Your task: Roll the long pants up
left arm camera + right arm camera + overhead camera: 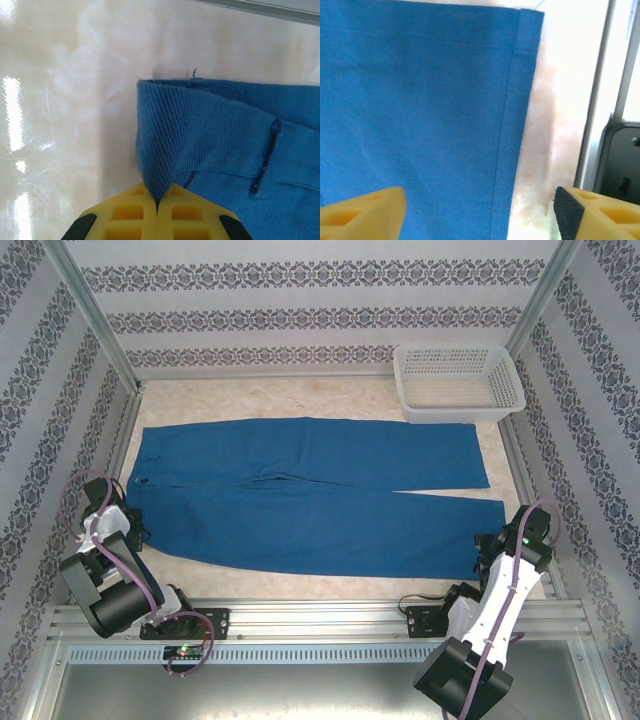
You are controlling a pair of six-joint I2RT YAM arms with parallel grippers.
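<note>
Royal-blue long pants (310,495) lie flat and full-length across the table (300,400), the waistband at 9 o'clock in the top view, both leg hems at 3 o'clock, and the legs slightly parted toward the hems. They are not yet rolled at all.

The left gripper (157,205) sits at the near waistband corner. Its yellow fingers are pressed together with a peak of cloth pinched between them, so the corner is lifted beside a belt loop (265,155). The right gripper (477,207) hangs over the near leg's hem (517,100). Its fingers are wide apart and hold nothing, one above the cloth and the other above bare table at 3 o'clock of the hem.

The step in hand looks like securing an end to start the roll. To do it well:
- The pinch on the waistband looks shallow, so a sharp pull may slip it. A low, slow lift would be safer.
- The roll should start square to the legs, or it will spiral.
- The right fingers should straddle the hem edge before they close.

A white mesh basket (450,412) stands at 1 o'clock, just beyond the far hem.
</note>
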